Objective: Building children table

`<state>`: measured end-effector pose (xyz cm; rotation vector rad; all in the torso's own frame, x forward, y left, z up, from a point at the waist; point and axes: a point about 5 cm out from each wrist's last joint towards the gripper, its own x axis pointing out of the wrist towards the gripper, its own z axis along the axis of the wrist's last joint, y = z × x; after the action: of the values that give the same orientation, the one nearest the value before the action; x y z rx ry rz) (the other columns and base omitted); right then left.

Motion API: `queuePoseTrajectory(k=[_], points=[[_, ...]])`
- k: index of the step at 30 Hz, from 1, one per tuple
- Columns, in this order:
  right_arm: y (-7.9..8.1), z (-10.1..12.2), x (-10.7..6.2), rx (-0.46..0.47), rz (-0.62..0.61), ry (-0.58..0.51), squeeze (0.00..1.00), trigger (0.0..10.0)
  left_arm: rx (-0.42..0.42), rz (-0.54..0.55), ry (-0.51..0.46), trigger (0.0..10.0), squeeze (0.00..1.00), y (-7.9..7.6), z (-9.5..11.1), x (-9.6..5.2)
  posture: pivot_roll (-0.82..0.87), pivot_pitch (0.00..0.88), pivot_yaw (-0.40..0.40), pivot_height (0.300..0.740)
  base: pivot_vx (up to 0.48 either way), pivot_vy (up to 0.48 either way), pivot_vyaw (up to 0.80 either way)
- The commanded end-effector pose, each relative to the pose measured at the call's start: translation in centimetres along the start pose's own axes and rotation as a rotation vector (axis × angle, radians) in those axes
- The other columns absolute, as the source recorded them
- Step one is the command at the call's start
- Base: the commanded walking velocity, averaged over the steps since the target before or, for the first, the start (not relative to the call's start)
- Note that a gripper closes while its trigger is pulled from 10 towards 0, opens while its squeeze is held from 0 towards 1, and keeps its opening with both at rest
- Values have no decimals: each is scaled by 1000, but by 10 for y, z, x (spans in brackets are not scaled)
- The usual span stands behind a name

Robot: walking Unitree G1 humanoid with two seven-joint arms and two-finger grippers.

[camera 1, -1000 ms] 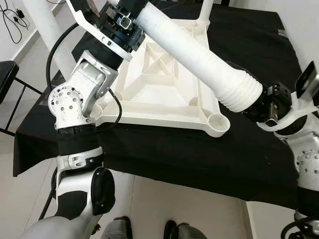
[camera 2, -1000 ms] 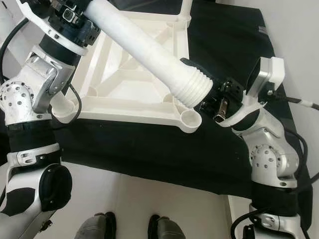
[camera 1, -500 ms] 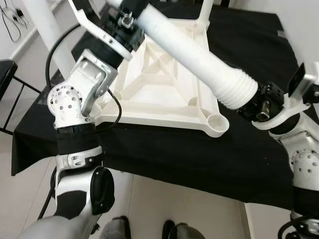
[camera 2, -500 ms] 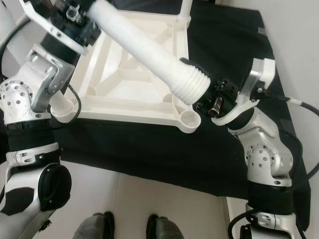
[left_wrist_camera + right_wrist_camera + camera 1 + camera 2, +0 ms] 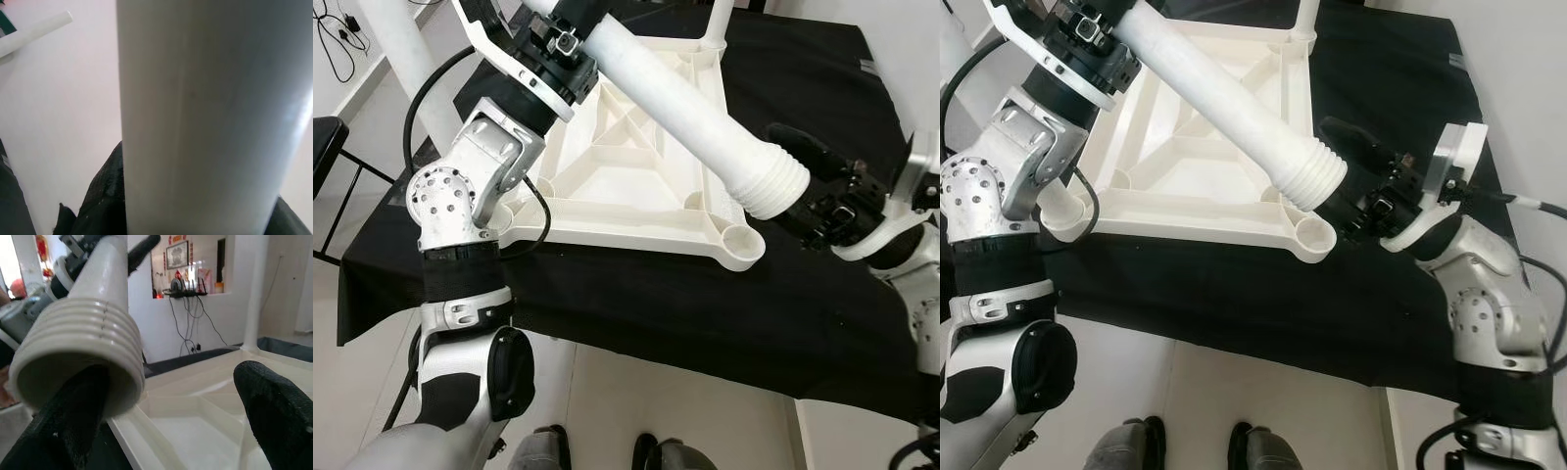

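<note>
A white table leg (image 5: 1234,98) slants across an upturned white tabletop (image 5: 1205,186) that lies on a black-draped table (image 5: 1381,304). The left claw (image 5: 1097,39) is clamped around the leg's upper end, the tube pressed against its dark pads in the left wrist view. The leg's ribbed, threaded end (image 5: 1314,179) hangs just above the tabletop's near right corner socket (image 5: 1312,235), not seated in it. The right claw (image 5: 1356,181) sits at that ribbed end with its fingers spread wide: one finger (image 5: 73,421) touches the open mouth of the tube, the other (image 5: 276,406) stands apart. An upright leg (image 5: 720,20) is fitted at the far corner, another (image 5: 411,69) at the left. A black chair (image 5: 328,157) stands left of the table, cables (image 5: 342,39) hang on the wall, and feet (image 5: 1190,446) show on the tiles below
</note>
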<state>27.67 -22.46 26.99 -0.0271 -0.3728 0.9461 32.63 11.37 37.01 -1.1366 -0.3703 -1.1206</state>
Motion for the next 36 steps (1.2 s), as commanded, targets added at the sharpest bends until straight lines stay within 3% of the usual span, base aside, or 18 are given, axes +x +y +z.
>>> queuePoseTrajectory(k=[1, 8, 12, 13, 16, 19, 23, 29, 31, 34, 36], points=[[-1, -23, -9, 39, -31, 137, 1000, 10000, 14, -119, -91, 0, 0, -22, 16, 9, 4, 210, -73, 740, 0, 0, 0], [-10, -31, -17, -22, -100, 233, 1000, 10000, 28, -126, -116, 0, 0, -24, 24, 8, 5, 209, -73, 740, 0, 0, 0], [-23, -34, -26, -83, -188, 333, 1000, 10000, 44, -126, -125, 0, 0, -25, 30, 8, 3, 208, -72, 740, 0, 0, 0], [-24, -28, -36, -155, -155, 459, 1000, 10000, 110, -115, -98, 0, 0, -25, 34, 7, 0, 208, -72, 740, 0, 0, 0], [-24, -28, -36, -155, -155, 459, 1000, 10000, 110, -115, -98, 0, 0, -25, 34, 7, 0, 208, -72, 740, 0, 0, 0], [-13, -25, -40, -168, -52, 541, 1000, 10000, 162, -112, -66, 0, 0, -26, 34, 8, -1, 209, -71, 740, 0, 0, 0], [-8, -24, -43, -171, -1, 599, 1000, 10000, 202, -107, -25, 0, 0, -26, 29, 10, -3, 211, -74, 740, 0, 0, 0], [-6, -13, -40, -185, 29, 568, 1000, 10000, 300, -83, 73, 0, 0, -22, 17, 11, -2, 213, -72, 740, 0, 0, 0], [-2, 7, -31, -187, 68, 445, 1000, 10000, 421, -56, 180, 0, 0, -16, 1, 10, -6, 215, -72, 740, 0, 0, 0], [1, 16, -27, -183, 95, 395, 1000, 10000, 489, -43, 237, 0, 0, -12, -7, 9, -10, 214, -71, 740, 0, 0, 0], [3, 25, -18, -185, 127, 333, 1000, 10000, 601, -44, 349, 0, 0, -4, -25, 6, -15, 213, -68, 740, 0, 0, 0]])
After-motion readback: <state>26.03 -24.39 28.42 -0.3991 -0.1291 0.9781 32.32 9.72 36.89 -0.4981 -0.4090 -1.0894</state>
